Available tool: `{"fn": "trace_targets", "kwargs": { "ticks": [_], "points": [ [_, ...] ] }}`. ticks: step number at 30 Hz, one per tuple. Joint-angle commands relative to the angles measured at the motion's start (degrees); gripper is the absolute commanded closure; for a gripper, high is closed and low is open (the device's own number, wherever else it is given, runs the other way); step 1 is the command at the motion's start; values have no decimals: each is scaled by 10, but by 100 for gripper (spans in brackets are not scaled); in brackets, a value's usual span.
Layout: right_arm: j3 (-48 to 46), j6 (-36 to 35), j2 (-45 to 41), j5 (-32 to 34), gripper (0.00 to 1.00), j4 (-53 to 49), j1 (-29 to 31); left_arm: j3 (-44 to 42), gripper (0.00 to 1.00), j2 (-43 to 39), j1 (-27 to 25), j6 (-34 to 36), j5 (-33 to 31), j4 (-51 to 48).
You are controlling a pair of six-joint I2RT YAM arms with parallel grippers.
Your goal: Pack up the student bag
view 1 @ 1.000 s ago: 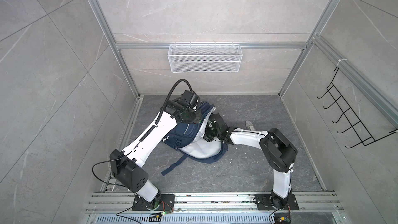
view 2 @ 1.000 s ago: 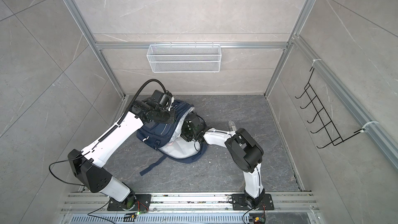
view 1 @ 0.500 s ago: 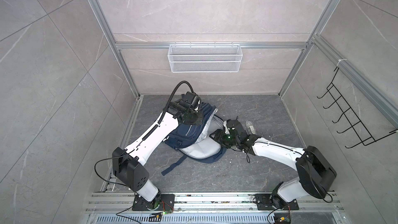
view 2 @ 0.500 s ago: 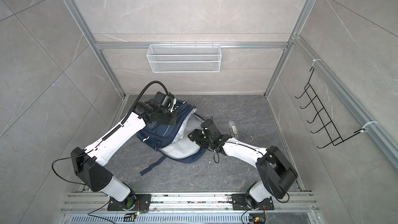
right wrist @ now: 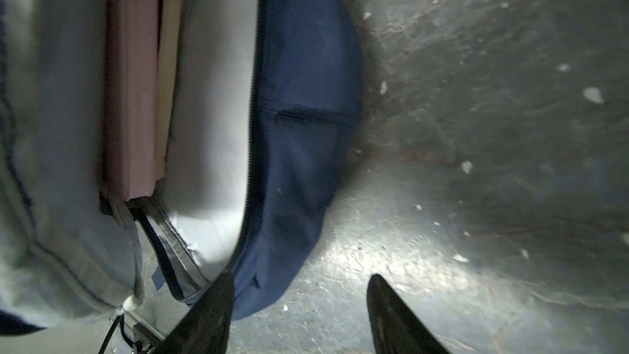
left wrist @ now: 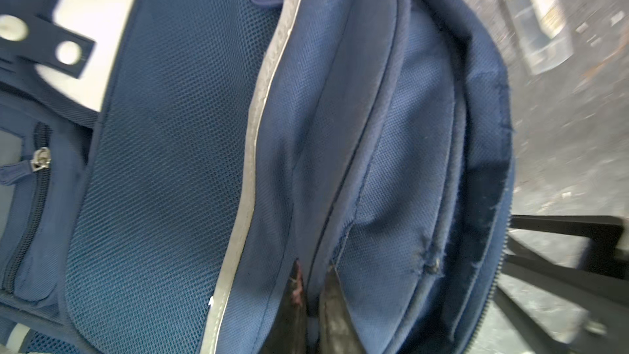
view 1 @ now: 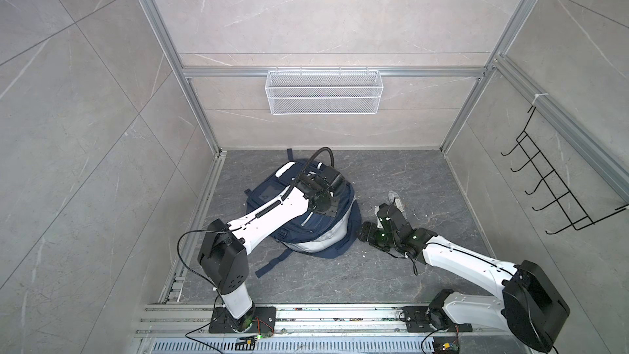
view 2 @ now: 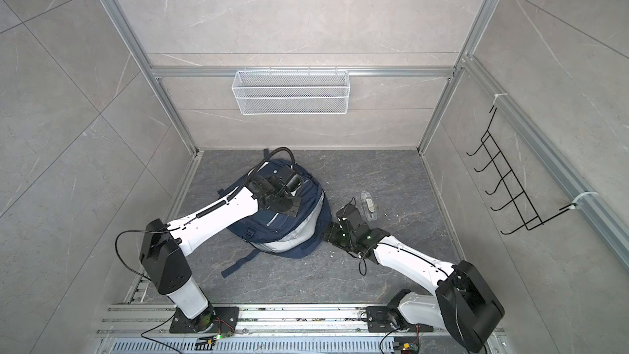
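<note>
Pinching a soft fold of the blue cloth bag (left wrist: pixel 163 137) in the left gripper (left wrist: pixel 311 287), squeezed tight. Holding nothing in the right gripper (right wrist: pixel 299 280), pointy jaws apart over rough grey floor (right wrist: pixel 476 131).

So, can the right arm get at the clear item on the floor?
Probably yes. The clear item lies uncovered close beside the right arm; its fingers are open and empty, though they point toward the student bag.

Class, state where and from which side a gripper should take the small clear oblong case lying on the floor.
Take the small clear oblong case from above, probably across its narrow width at mid-length: it lies flat on the grey floor, long and slim, with bare floor beside it.
</note>
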Motion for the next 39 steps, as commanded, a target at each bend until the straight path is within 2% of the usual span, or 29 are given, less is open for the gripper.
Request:
{"fn": "trace_targets", "kwargs": {
  "ticks": [1,6,13,18,23,27,29,35,39],
  "points": [
    [-18,-17,-31,13,36,-27,-8,3,100,7,-20,7,-34,18],
    [-21,-21,-44,-1,36,-25,-12,14,100,16,-34,8,-48,10],
    [-9,-13,-7,-68,44,65,-11,56,100,-42,-28,21,-101,-9],
    [18,28,73,-110,48,183,-5,65,100,-100,14,33,-111,-6],
    [99,57,187,-125,45,262,21,81,100,-121,61,43,-72,-20],
    [185,74,285,-134,38,289,38,87,100,-128,74,43,-39,-24],
    [223,104,333,-142,36,311,42,87,100,-132,75,40,-33,-24],
    [311,141,427,-150,36,337,59,87,100,-135,79,36,-23,-26],
    [328,155,459,-143,38,336,67,87,100,-138,82,33,-20,-25]
  ]
}}
